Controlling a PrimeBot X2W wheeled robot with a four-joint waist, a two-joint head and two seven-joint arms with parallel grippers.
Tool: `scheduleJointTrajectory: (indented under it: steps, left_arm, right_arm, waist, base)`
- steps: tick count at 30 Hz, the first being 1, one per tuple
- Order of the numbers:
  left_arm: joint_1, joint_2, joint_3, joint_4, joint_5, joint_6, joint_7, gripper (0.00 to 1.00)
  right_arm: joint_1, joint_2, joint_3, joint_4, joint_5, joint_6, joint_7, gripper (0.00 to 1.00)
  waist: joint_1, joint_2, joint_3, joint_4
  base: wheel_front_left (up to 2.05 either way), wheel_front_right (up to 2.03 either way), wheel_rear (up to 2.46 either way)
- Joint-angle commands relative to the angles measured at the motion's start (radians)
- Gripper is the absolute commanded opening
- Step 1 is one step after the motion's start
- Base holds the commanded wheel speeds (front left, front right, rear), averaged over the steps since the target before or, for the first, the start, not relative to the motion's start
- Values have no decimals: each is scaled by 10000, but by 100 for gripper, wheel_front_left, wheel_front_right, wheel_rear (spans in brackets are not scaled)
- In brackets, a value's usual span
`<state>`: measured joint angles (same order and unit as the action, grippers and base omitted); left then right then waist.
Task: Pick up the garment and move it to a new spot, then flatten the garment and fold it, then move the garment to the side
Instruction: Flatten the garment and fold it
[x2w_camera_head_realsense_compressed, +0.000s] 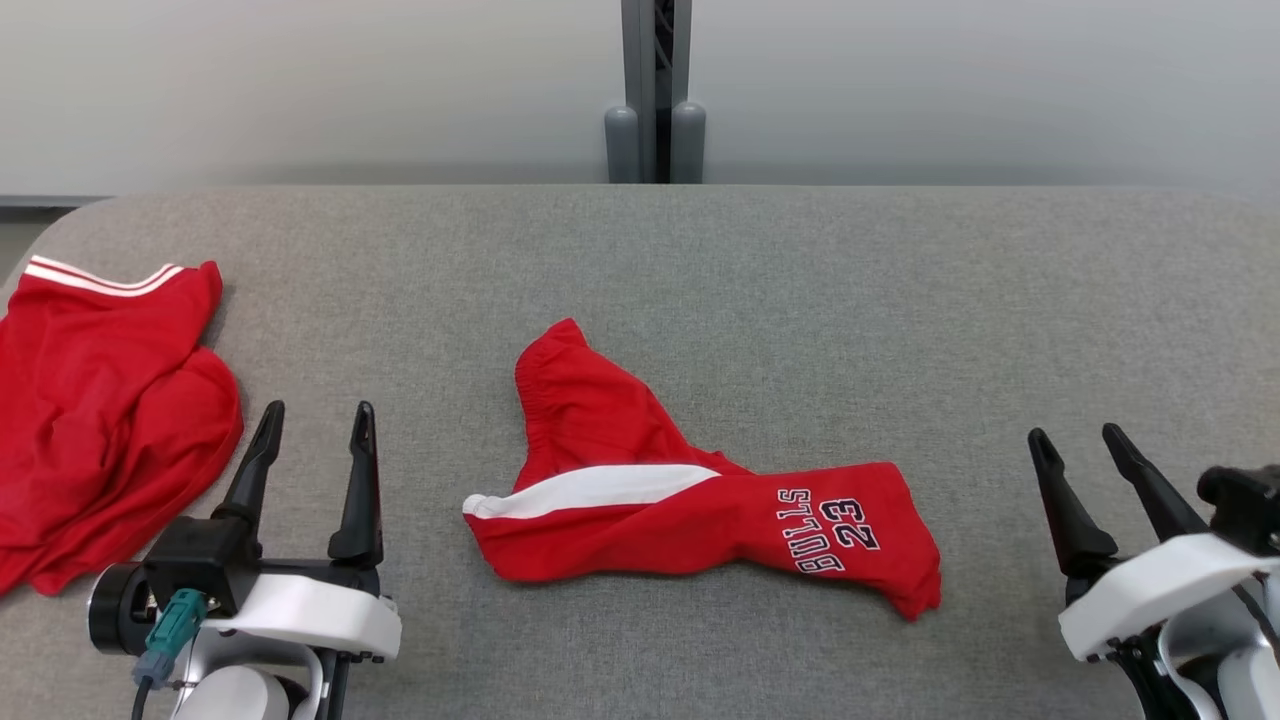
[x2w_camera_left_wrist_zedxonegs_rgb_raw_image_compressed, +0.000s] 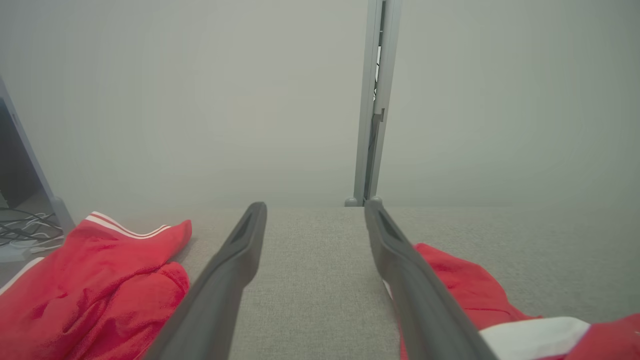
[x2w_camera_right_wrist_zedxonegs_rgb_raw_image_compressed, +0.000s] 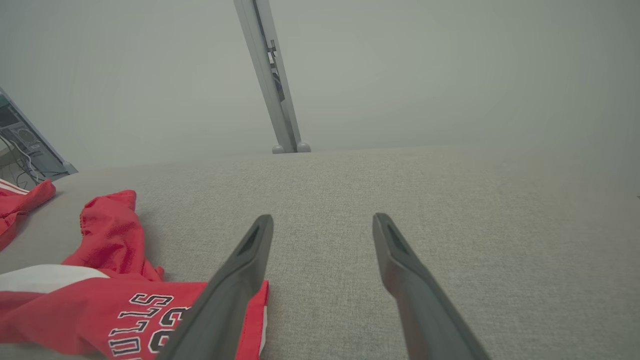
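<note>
Shorts (x2w_camera_head_realsense_compressed: 650, 500) lie crumpled near the middle of the grey table (x2w_camera_head_realsense_compressed: 800, 300) in the head view, between the two grippers and touching neither. They are red, with a white stripe (x2w_camera_head_realsense_compressed: 600, 490) and sideways lettering on one leg. Their long axis runs roughly left to right. The striped end faces the robot's left and the lettered leg points right, dipping slightly toward the near edge. A gathered waistband (x2w_camera_head_realsense_compressed: 545, 370) rises from that line toward the far side. The left gripper (x2w_camera_head_realsense_compressed: 318, 408) and right gripper (x2w_camera_head_realsense_compressed: 1075, 433) both have their fingers spread wide, with nothing between them. A second garment (x2w_camera_head_realsense_compressed: 100, 400), also red, lies heaped at the table's left end, well apart from the shorts.

The left wrist view looks along the left gripper (x2w_camera_left_wrist_zedxonegs_rgb_raw_image_compressed: 315, 204), which is spread wide over bare table. The shorts (x2w_camera_left_wrist_zedxonegs_rgb_raw_image_compressed: 460, 280) lie just to its right and the second garment (x2w_camera_left_wrist_zedxonegs_rgb_raw_image_compressed: 100, 280) to its left.

In the right wrist view, the right gripper (x2w_camera_right_wrist_zedxonegs_rgb_raw_image_compressed: 322, 217) is equally wide. Its left finger crosses in front of the hem of the shorts (x2w_camera_right_wrist_zedxonegs_rgb_raw_image_compressed: 107, 225).

The cloth looks thin, light and limp, so it will probably sag and bunch when lifted. The waistband and the lettered leg's hem seem the best places to pinch, one for each gripper, since that would stretch the shorts along their length.
</note>
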<state>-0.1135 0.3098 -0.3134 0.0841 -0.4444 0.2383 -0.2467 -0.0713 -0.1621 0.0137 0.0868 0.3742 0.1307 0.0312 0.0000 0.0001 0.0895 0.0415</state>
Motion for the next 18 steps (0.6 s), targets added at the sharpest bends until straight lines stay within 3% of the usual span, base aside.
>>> scheduleJointTrajectory:
  steps: [1,4,18]
  left_arm:
    - [-243,-9,-64,27,-18,-71,11,100]
    - [-405,-56,-156,78,19,-111,23,100]
    - [-1108,-441,-513,508,146,-407,-85,100]
  right_arm:
    - [-488,-293,264,552,255,3,200,100]
    - [-880,-574,617,1107,396,3,374,100]
    - [-2978,-1514,4106,3697,2322,3,1224,100]
  waist:
    - [0,-1,241,121]
    - [0,-1,400,205]
    - [0,-1,1207,699]
  base:
    - [0,0,0]
    - [0,0,0]
    - [0,0,0]
